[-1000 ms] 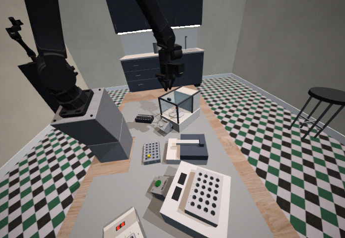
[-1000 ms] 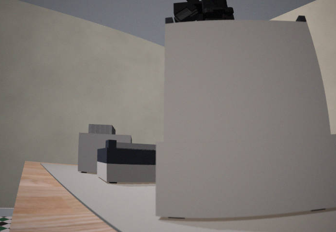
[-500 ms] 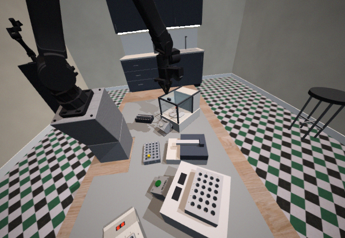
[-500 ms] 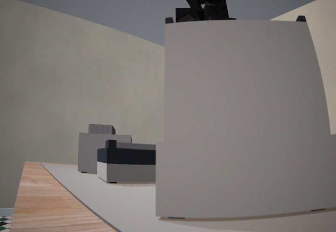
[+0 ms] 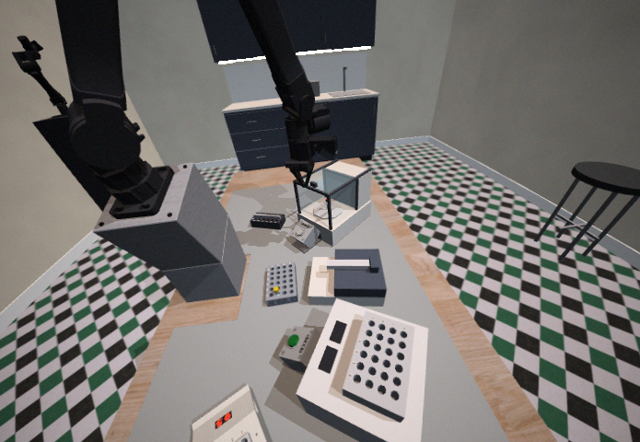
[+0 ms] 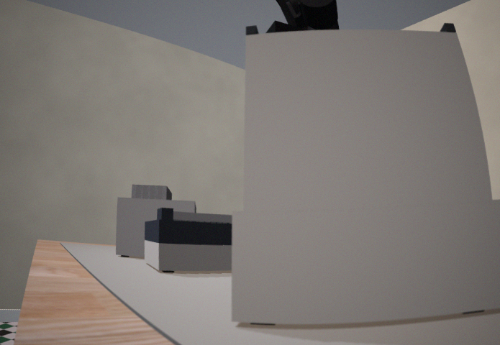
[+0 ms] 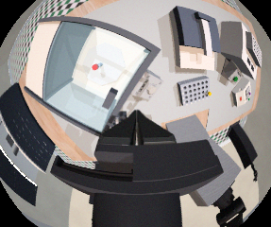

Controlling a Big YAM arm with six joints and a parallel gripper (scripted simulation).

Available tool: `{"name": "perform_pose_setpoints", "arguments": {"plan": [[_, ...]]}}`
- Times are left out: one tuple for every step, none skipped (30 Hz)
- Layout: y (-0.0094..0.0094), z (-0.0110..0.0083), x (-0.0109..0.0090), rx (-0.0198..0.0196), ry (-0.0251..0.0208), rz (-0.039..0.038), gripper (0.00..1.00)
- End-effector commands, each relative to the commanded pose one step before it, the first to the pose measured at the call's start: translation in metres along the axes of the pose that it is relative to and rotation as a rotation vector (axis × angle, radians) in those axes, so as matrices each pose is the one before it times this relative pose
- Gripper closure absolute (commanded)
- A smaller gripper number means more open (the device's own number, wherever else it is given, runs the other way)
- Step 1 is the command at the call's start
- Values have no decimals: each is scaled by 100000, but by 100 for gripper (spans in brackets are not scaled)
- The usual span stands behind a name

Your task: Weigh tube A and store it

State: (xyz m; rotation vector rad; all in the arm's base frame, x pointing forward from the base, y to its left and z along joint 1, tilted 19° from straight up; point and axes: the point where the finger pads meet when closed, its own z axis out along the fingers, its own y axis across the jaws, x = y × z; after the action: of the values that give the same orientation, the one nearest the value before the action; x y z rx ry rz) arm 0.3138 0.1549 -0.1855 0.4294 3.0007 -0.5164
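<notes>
With tube A point(image 5: 326, 199) point(image 7: 95, 67) already standing in the balance point(image 5: 349, 226) point(image 7: 146, 48), the hand point(image 5: 305, 183) point(image 7: 136, 113) is hovering, fingers together; printing and homing are seemingly remaining.

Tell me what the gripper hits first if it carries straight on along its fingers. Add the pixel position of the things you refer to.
Probably the balance's sloping front point(image 5: 302, 233) point(image 7: 146, 86): the gripper point(image 5: 305, 183) point(image 7: 136, 113) points down toward that side of the glass box. Depth is unclear, so it could catch the box's front edge or pass to the bench mat point(image 5: 258, 338) point(image 7: 165, 101).
</notes>
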Motion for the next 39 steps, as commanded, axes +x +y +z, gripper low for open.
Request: {"name": "perform_pose_setpoints", "arguments": {"plan": [[-1310, 1956, 606, 595, 1478, -18283, 100], [1, 1, 0, -29, -24, -3333, 100], [1, 1, 0, -28, -24, -3333, 100], [-21, 39, 19, -1, -11, -856, 100], [0, 0, 0, 0, 0, 0, 100], [0, 0, 0, 0, 0, 0, 100], [-361, 664, 363, 88, -89, -3338, 100], [-336, 662, 385, 24, -40, -3338, 100], [-158, 362, 228, -107, 31, -3336, 100], [12, 1, 7, -97, 12, -3333, 100], [2, 1, 1, -38, -20, -3333, 100], [2, 0, 1, -36, -22, -3333, 100], [-281, 661, 431, 98, -61, -3338, 100], [-251, 667, 448, -35, -8, -3340, 100], [-109, 361, 256, -128, 15, -3336, 100], [13, 0, 4, -100, -5, -3333, 100], [11, -5, 2, -46, -20, -3332, 100], [3, 1, 1, -43, -23, -3333, 100], [-84, -605, -604, -347, -1827, -59, 100], [-126, 1271, 1113, 407, 1795, -3903, 100], [-157, 660, 490, 13, -15, -3339, 100], [0, 0, 0, 0, 0, 0, 100], [0, 0, 0, 0, 0, 0, 100], [-28, 356, 274, -247, 1, -3335, 100], [5, 1, 0, -51, -25, -3333, 100], [4, 1, 0, -49, -26, -3333, 100], [-92, -262, -283, -12, -900, -2066, 100], [-232, -689, -703, 63, -2123, 646, 100], [-59, -162, -347, 23, -748, 223, 100], [103, -83, -387, 76, -691, -247, 100], [18, -6, -9, 9, -28, -60, 100], [-16, 2, 1, 68, 6, 10, 100], [392, 428, 660, 323, 2347, -568, 100], [0, 0, 0, 0, 0, 0, 100], [0, 0, 0, 0, 0, 0, 100], [0, 0, 0, 0, 0, 0, 100], [0, 0, 0, 0, 0, 0, 100], [0, 0, 0, 0, 0, 0, 100], [0, 0, 0, 0, 0, 0, 100]]}}
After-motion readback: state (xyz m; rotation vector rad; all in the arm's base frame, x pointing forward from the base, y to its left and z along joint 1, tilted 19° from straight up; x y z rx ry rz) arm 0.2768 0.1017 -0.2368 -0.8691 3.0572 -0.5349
